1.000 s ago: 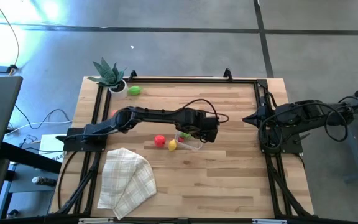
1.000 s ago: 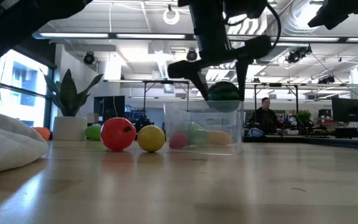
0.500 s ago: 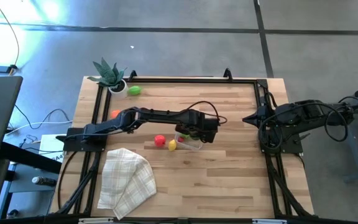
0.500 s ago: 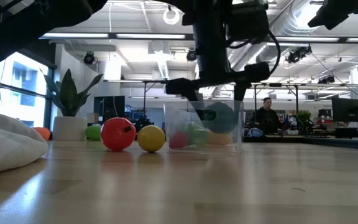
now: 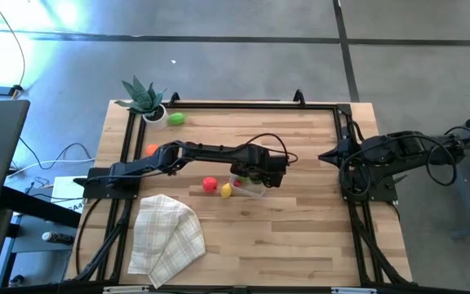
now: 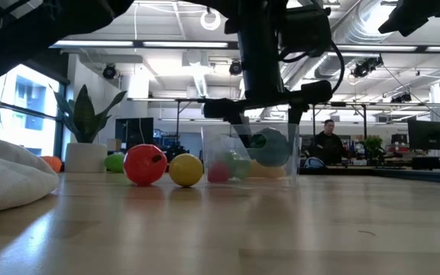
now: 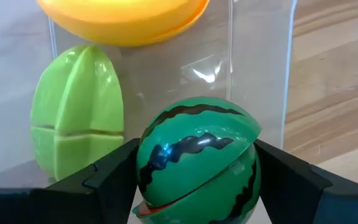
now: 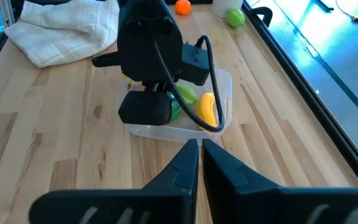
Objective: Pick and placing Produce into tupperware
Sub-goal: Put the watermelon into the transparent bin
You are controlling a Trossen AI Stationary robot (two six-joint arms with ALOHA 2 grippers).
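The clear tupperware (image 5: 254, 189) stands mid-table. My left gripper (image 7: 197, 183) reaches down into it, shut on a dark green striped toy watermelon piece (image 7: 197, 158), which shows through the tub's wall (image 6: 270, 147). In the tub lie a light green piece (image 7: 76, 118), a yellow-orange piece (image 7: 123, 18) and a reddish one (image 6: 218, 172). A red ball (image 5: 210, 184) and a yellow ball (image 5: 226, 190) rest on the table just left of the tub. My right gripper (image 8: 201, 152) is shut and waits at the table's right edge. My left gripper pinches the watermelon piece by two opposite sides of its striped rind (image 7: 151, 168) between its two fingers (image 7: 114, 177). The fingers come from above, pointing steeply down. The piece sits tilted, below the tub's rim and above its floor.
A green fruit (image 5: 176, 118) and a spiky plant in a white pot (image 5: 145, 102) stand at the far left. An orange fruit (image 5: 152, 149) lies by the left arm. A checked beige cloth (image 5: 166, 233) lies bunched near the front left. Bare wood lies right of the tub.
My left gripper has gone down with the watermelon piece, from just above the tub's rim to inside its walls. It stays shut on the piece.
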